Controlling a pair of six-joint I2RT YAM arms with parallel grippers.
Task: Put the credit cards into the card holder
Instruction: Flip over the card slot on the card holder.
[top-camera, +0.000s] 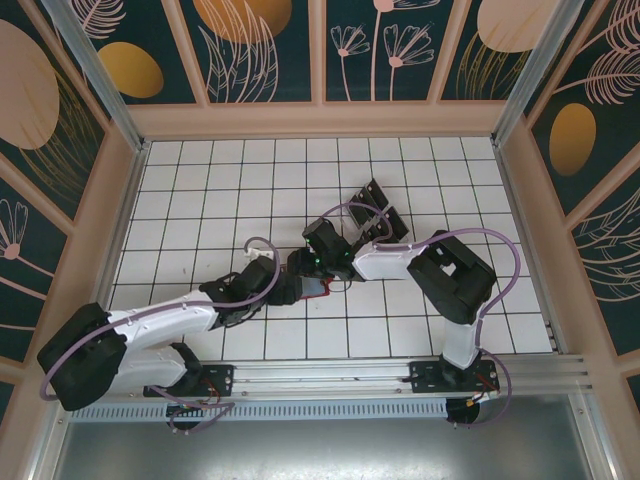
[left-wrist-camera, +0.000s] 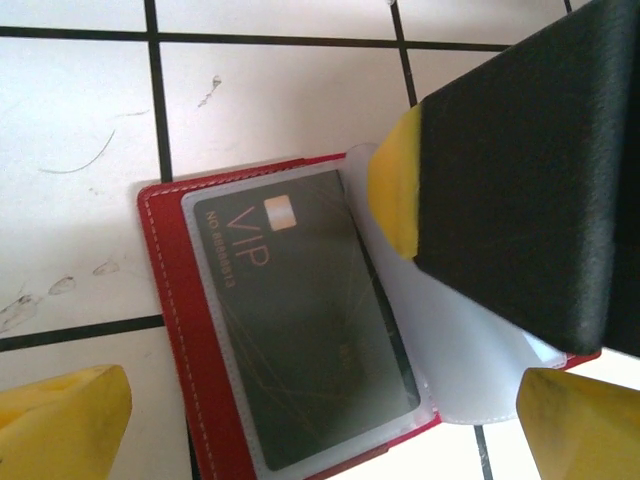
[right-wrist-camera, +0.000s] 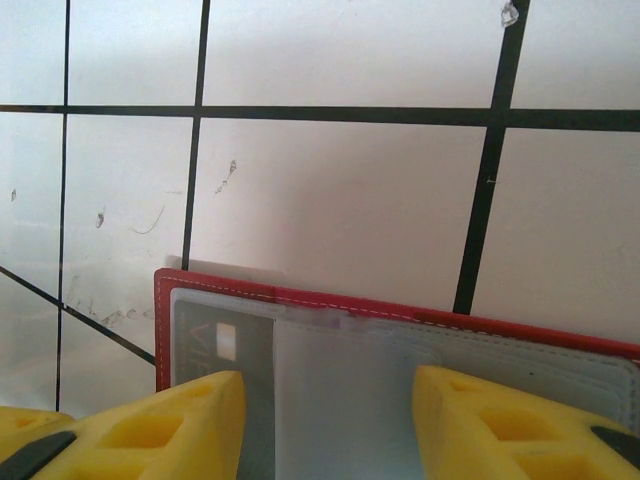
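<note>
Wallet (left-wrist-camera: 165, 260) holds one card (left-wrist-camera: 300, 330) in its clear pocket. More black cards (top-camera: 380, 205) wait on the tabletop (top-camera: 200, 180), upper middle. Left jaws and right jaws are open.

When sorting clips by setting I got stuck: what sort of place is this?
Probably a purpose-built robot test cell, not a home: white gridded table, decorated panel walls boxing it in, and an aluminium mounting rail along its edge.
</note>
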